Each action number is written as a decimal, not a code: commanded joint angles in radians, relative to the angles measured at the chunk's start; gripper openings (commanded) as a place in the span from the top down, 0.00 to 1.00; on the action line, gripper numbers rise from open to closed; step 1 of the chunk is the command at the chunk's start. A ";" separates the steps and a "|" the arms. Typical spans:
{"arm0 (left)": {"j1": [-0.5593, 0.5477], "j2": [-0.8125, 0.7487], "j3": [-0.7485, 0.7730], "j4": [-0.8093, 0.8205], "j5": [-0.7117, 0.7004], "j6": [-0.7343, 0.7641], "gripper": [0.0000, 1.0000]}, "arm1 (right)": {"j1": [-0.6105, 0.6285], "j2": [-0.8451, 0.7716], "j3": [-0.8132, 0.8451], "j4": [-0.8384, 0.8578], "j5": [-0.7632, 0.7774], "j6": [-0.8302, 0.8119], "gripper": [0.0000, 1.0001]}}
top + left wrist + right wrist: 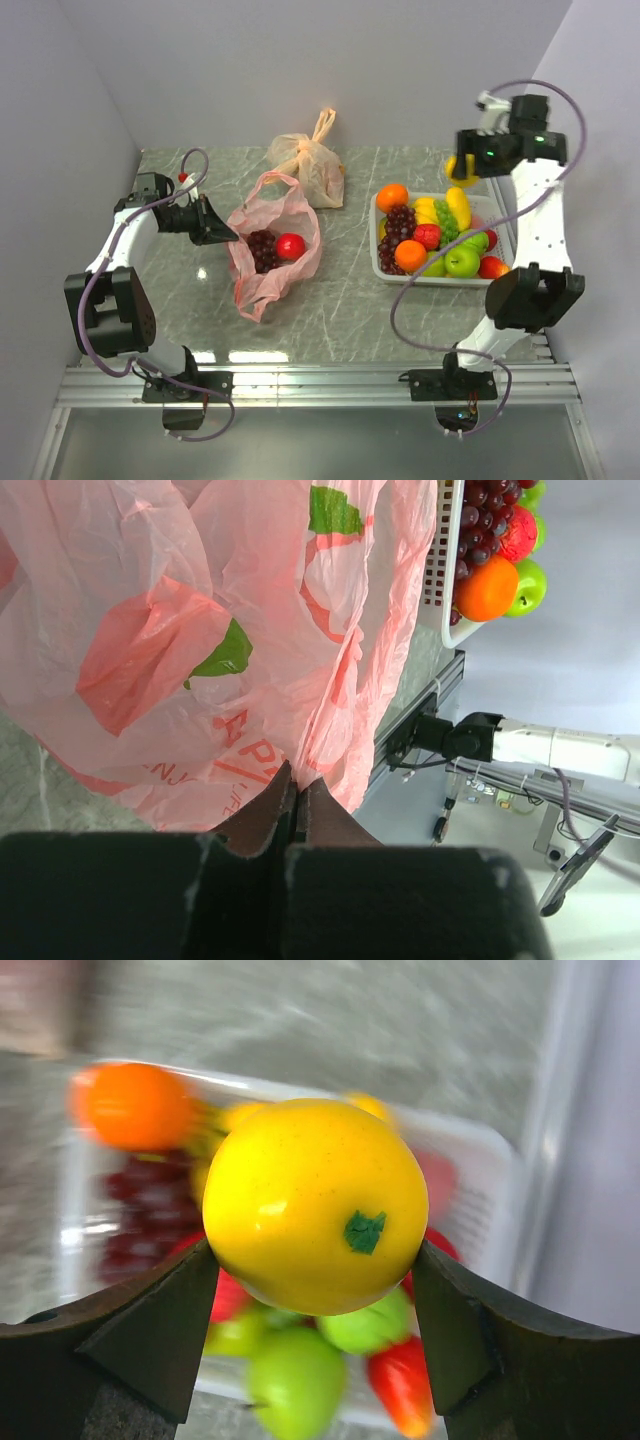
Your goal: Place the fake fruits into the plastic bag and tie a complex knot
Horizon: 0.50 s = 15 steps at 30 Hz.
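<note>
Tabletop: grey marbled table [340,300] between plain grey walls, with both arm bases at the near edge.
Job so far: early stage. Two pieces are in the plastic bag [255,290], one is in the air, and most of the fake fruits [440,240] wait in the basket. Left to do, as I judge it: move the rest across, then tie the handles. No tying has begun.
Bag place: stands open on the table, left of centre and well apart from the basket.
Bag axis: long axis runs near to far. The closed bottom is under the fruits inside. The handle loop [278,182] is at the far end, and the mouth gapes upward.
Basket: white basket [430,281] on the right, holding a heap of oranges, green apples, grapes and bananas.
Other bag: pale orange bag [310,165] just beyond the pink one, with its handles up and tied.
Left gripper [297,805]: fingers pressed together on the bag's left rim, pinching the film.
Right gripper [312,1260]: raised above the basket's far right corner, fingers clamped either side of the yellow fruit [315,1205].
Yellow fruit: roundish with no clear long axis. Its green stem mark faces the wrist camera.
In bag: grape bunch [262,250] touching a red fruit [291,246].
</note>
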 commanded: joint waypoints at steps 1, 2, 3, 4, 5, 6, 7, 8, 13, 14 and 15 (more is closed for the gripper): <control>0.004 -0.007 0.007 -0.002 0.009 0.021 1.00 | 0.196 -0.078 0.007 0.066 -0.095 0.032 0.58; 0.004 -0.006 0.007 0.000 0.012 0.020 1.00 | 0.264 -0.087 -0.012 0.083 -0.105 0.044 0.58; 0.004 -0.006 0.005 0.000 0.012 0.020 1.00 | 0.317 -0.097 -0.023 0.118 -0.123 0.063 0.58; 0.004 -0.004 0.004 0.001 0.014 0.015 1.00 | 0.422 -0.110 -0.036 0.139 -0.128 0.074 0.58; 0.004 -0.003 0.004 0.001 0.014 0.014 1.00 | 0.472 -0.117 -0.061 0.188 -0.134 0.081 0.58; 0.004 -0.003 0.007 0.000 0.014 0.015 1.00 | 0.519 -0.120 -0.075 0.216 -0.134 0.093 0.58; 0.004 -0.001 0.008 -0.004 0.014 0.015 1.00 | 0.577 -0.117 -0.088 0.242 -0.128 0.100 0.58; 0.004 -0.001 0.011 -0.011 0.014 0.017 1.00 | 0.669 -0.108 -0.100 0.264 -0.116 0.104 0.58; 0.006 0.006 0.025 -0.022 0.035 0.020 1.00 | 0.881 0.052 -0.047 0.317 -0.047 0.112 0.58; 0.006 0.005 0.028 -0.025 0.037 0.020 1.00 | 0.930 0.076 -0.040 0.330 -0.039 0.110 0.58; 0.007 0.006 0.031 -0.028 0.050 0.021 1.00 | 0.949 0.099 -0.031 0.333 -0.028 0.106 0.58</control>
